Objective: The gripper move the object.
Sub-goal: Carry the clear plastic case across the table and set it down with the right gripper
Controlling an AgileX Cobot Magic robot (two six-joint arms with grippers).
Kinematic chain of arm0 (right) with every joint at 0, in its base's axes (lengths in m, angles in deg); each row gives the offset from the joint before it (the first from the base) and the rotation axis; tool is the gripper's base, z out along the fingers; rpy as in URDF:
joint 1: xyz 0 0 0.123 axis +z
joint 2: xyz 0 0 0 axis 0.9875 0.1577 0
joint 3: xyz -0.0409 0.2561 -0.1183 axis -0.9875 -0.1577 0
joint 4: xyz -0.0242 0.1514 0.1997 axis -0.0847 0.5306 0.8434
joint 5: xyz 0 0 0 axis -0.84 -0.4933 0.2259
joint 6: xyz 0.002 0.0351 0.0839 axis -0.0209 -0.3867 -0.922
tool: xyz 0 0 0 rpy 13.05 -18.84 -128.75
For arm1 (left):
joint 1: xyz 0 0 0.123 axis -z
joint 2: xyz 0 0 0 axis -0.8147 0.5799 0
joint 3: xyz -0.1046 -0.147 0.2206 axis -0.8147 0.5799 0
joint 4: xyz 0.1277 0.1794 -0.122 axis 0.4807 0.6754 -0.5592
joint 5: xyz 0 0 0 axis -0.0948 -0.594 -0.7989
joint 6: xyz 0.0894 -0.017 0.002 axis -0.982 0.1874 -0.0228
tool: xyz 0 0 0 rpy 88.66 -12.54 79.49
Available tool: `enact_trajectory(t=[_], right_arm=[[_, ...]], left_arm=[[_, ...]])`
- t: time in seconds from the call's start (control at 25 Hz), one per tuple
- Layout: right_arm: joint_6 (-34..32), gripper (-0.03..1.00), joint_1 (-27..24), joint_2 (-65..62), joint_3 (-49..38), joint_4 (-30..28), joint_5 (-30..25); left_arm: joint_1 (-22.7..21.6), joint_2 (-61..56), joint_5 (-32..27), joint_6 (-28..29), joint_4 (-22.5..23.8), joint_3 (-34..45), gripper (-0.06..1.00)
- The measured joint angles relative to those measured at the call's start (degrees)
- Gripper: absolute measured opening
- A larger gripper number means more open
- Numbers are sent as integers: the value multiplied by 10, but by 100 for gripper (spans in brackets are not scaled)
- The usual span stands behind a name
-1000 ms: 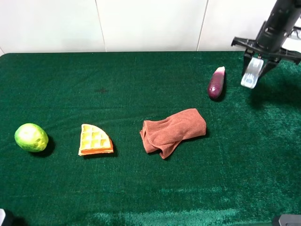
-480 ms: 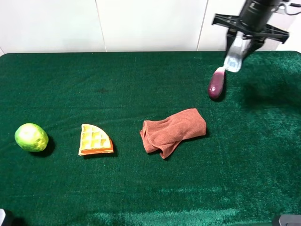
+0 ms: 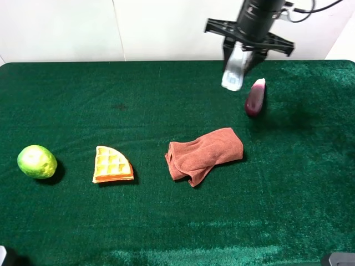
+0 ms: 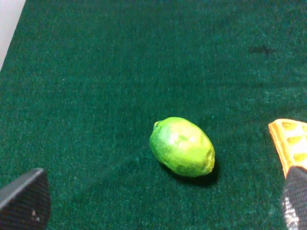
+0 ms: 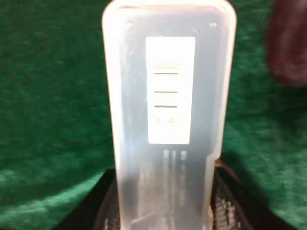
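Observation:
My right gripper (image 3: 237, 58) is shut on the object (image 3: 233, 71), a pale translucent flat bar that hangs from the jaws above the far part of the green table. It is just left of the purple eggplant (image 3: 255, 97). In the right wrist view the object (image 5: 169, 110) fills the frame, held between the dark fingers (image 5: 228, 208), with the eggplant (image 5: 290, 43) blurred at the edge. My left gripper's fingertips (image 4: 24, 203) are spread wide apart and empty, near a green lime (image 4: 182, 146).
A brown cloth (image 3: 204, 154) lies mid-table. A waffle wedge (image 3: 112, 164) and the lime (image 3: 36, 161) lie at the left; the waffle's corner (image 4: 290, 141) shows in the left wrist view. A white wall runs behind the table's far edge (image 3: 138, 61).
My right gripper has carried the object leftward and slightly upward, from right of the eggplant to its left. The left arm and other items have not moved.

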Motion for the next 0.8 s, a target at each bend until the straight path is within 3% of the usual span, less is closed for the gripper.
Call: enact_trajectory(t=[0.52, 0.8], right_arm=[[-61, 30, 55, 53, 0, 45, 103], [-88, 30, 61, 92, 0, 56, 123]], left_arm=[[0, 0, 0, 0, 0, 0, 97], [0, 0, 0, 0, 0, 0, 97]])
